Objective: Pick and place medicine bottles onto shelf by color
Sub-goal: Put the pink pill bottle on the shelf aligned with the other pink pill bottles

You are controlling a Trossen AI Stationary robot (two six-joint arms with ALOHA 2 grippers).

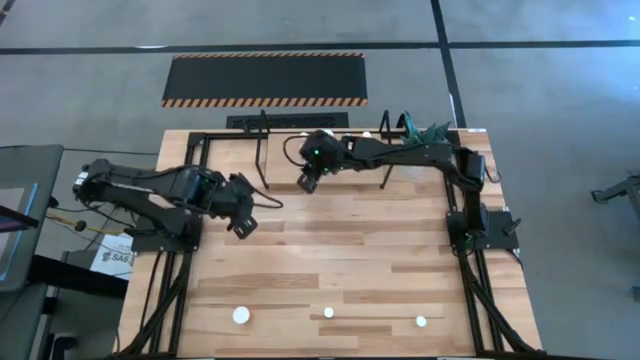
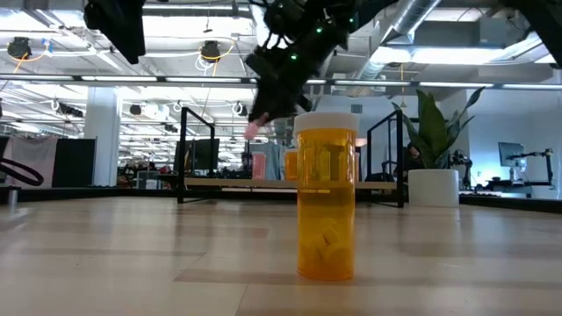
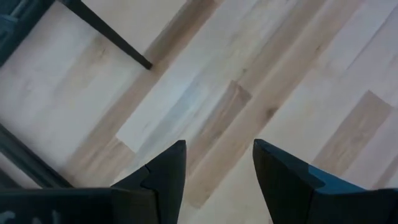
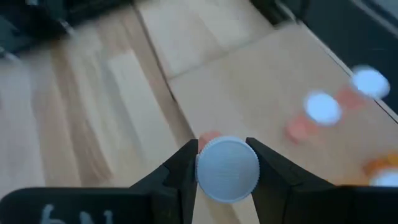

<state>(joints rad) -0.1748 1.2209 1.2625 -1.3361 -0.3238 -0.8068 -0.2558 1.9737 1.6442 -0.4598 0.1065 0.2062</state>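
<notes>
My right gripper (image 4: 227,149) is shut on a small pinkish bottle with a white cap (image 4: 227,169). It hangs in the air near the shelf's front, at the table's far middle (image 1: 308,183). The shelf (image 4: 267,81) carries two pinkish white-capped bottles (image 4: 323,107) and an orange one (image 4: 382,171). My left gripper (image 3: 217,155) is open and empty above bare table, left of centre (image 1: 243,224). Three white-capped bottles stand near the table's near edge (image 1: 241,315), (image 1: 328,312), (image 1: 421,321). The middle one looms as an orange bottle in the low view (image 2: 327,197). My right gripper pinches the bottle between its two fingers, on opposite sides of the round white cap (image 4: 202,168). The fingers come from above, slanting down. The pinkish body (image 2: 255,130) sticks out below the fingertips. The bottle is lifted clear of the table and the shelf.
A white pot with a green plant (image 1: 425,130) stands at the far right corner behind the shelf. Black frame rods (image 1: 262,165) rise at the table's far left. A black mat with hazard-striped edges (image 1: 265,78) lies on the floor beyond the table.
</notes>
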